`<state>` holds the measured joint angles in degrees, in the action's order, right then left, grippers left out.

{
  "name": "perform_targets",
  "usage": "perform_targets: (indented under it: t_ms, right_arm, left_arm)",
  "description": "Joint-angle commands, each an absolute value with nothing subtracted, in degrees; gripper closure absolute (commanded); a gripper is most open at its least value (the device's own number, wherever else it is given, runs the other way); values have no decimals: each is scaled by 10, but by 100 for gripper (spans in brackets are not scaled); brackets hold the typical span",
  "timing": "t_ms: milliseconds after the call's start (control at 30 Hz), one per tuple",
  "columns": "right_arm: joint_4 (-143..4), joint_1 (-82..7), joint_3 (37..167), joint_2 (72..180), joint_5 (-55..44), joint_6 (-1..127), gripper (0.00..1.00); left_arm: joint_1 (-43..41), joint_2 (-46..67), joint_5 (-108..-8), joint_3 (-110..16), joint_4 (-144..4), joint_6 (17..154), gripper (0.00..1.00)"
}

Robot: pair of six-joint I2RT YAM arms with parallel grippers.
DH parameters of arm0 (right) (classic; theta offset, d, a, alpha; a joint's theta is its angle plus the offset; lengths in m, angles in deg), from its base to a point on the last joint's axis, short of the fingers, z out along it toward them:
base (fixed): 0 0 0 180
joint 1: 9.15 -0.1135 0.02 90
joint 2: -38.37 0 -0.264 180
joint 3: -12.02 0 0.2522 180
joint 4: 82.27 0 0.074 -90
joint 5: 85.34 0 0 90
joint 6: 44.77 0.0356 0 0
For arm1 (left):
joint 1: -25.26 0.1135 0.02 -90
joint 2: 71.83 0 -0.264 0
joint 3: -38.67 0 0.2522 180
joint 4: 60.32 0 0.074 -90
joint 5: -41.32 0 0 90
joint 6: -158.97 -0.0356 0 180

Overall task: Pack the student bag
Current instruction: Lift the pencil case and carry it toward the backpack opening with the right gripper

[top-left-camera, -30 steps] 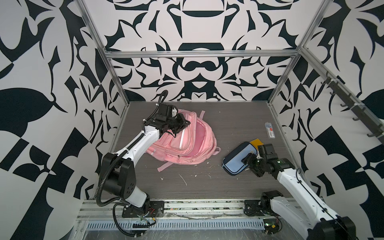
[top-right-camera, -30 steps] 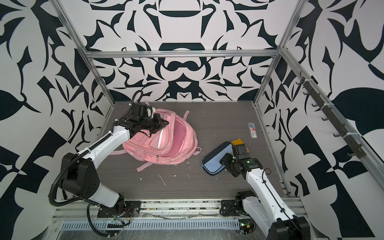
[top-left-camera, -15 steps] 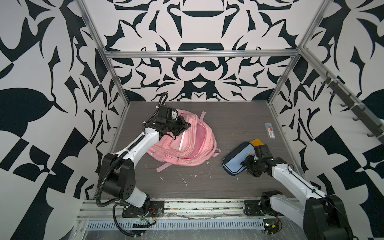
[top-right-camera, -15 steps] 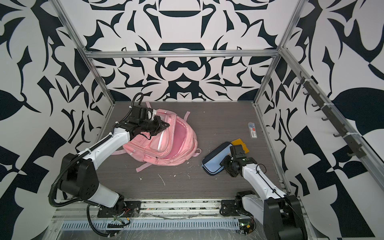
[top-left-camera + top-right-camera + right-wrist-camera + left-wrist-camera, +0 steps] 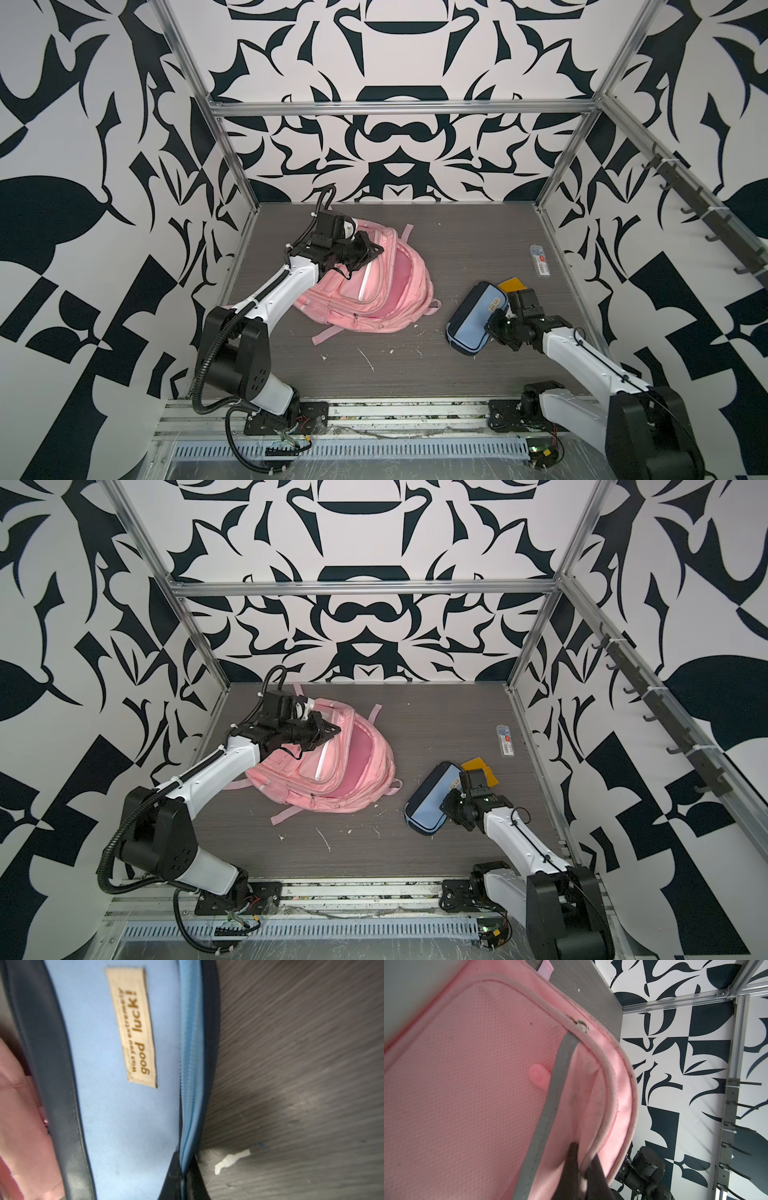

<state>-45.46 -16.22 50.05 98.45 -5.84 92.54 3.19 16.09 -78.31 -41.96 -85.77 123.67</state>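
Left wrist, pink student bag (image 5: pixel 467 1084) agape, left jaws pinching rim, right jaws clamping pencil case (image 5: pixel 124 1115)

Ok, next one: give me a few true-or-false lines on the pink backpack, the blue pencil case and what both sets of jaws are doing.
1. The left jaws pinch the edge of the opened flap of the large pink fabric backpack. True.
2. The right jaws hang open above the light-blue and navy fabric pencil case. False: they are shut on its zip edge.
3. The pencil case is already inside the backpack. False: it is outside the backpack, apart from it.
4. A flat yellow card lies on the dark wood-grain table right behind the pencil case. True.
5. The backpack's main compartment is zipped shut. False: it gapes open, showing the pink lining.
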Motion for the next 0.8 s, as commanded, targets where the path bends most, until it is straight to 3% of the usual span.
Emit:
perform_targets:
  t_ms: [0,333,767]
  right_arm:
    - [-408,-160,509,965,-33,888,100]
    - [-387,-160,555,888,-91,791,100]
    - [-373,-160,609,857,-111,759,100]
  left_arm:
    - [32,139,-828,-421,-815,1229,100]
    - [46,163,-878,-457,-823,1201,100]
    - [47,182,-909,-487,-841,1170,100]
